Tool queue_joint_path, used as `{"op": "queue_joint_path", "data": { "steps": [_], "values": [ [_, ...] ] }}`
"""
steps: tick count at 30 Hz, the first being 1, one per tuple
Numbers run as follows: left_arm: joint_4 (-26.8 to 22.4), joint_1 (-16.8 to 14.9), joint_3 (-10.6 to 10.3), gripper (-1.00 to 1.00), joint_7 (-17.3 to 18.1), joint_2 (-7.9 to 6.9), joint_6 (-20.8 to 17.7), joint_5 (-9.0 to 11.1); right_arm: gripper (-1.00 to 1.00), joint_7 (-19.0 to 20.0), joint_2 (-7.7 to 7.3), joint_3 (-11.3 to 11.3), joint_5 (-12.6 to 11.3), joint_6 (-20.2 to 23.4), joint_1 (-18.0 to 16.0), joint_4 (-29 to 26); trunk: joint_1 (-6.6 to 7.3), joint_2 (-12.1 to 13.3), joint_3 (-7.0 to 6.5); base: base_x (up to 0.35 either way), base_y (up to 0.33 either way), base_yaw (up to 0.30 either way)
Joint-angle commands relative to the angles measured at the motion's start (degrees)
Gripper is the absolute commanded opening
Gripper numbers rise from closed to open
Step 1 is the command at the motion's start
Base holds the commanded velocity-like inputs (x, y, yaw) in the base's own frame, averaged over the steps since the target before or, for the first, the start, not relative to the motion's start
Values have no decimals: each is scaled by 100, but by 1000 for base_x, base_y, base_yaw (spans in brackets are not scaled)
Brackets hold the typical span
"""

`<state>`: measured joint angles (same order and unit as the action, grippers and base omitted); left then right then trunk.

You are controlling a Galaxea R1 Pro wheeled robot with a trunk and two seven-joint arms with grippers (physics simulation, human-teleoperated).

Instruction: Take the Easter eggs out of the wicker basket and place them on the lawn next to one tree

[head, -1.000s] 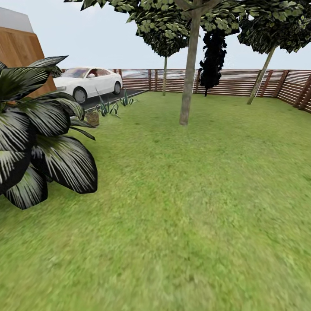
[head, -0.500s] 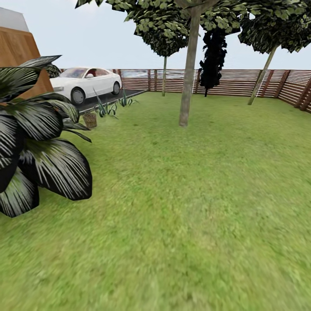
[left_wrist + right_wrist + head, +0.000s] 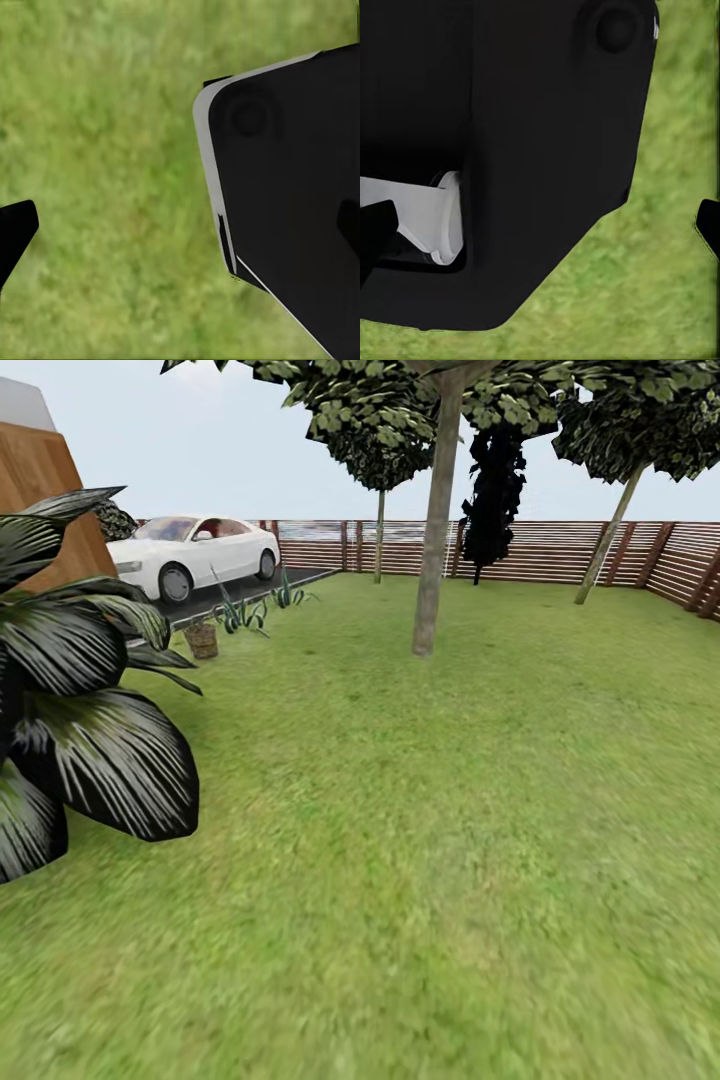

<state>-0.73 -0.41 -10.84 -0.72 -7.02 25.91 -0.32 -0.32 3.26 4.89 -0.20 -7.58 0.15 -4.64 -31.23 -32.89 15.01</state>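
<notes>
while i drive the base across the wide mottled green lawn (image 3: 430, 840), the round brown wicker basket (image 3: 201, 639) sits far off to the left, on the grass just short of the dark paved strip where a white car (image 3: 195, 552) is parked. it stands just right of the big dark striped-leaf plant (image 3: 80, 690) that crowds my near left, and beside some spiky grey-green shoots (image 3: 245, 612). at this range i can't make out any eggs in it; it is too small to tell.

the thick, straight, pale grey-brown tree trunk (image 3: 433, 530) rises in the middle distance, slightly right of the basket's line and well apart from it, with the brown slatted wooden fence (image 3: 560, 550) behind.

what matters for the next move: the basket lies ahead and to the left, so i judge the left arm will be the nearer one once i close in, and the base needs to bear left while keeping clear of the plant.

the left wrist view shows one dark fingertip of the left gripper (image 3: 15, 232) at one edge and another at the opposite edge over grass, so its fingers look spread with nothing between. the right gripper (image 3: 540, 232) shows the same wide-apart tips, nothing held.
</notes>
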Motion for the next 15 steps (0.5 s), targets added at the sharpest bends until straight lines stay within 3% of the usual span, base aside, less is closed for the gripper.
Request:
{"op": "queue_joint_path", "data": {
  "steps": [1, 15],
  "values": [
    [3, -3, -23, 100, -8, -1, 19, -3, 100, -3, -1, 39, -3, -7, 2, -6, -5, -6, 7, 302, -124, 0],
    [3, -3, -41, 100, -8, -1, 19, -3, 100, -3, -1, 41, -6, -7, 1, 5, -5, -6, 7, 302, -125, 0]
  ]
}}
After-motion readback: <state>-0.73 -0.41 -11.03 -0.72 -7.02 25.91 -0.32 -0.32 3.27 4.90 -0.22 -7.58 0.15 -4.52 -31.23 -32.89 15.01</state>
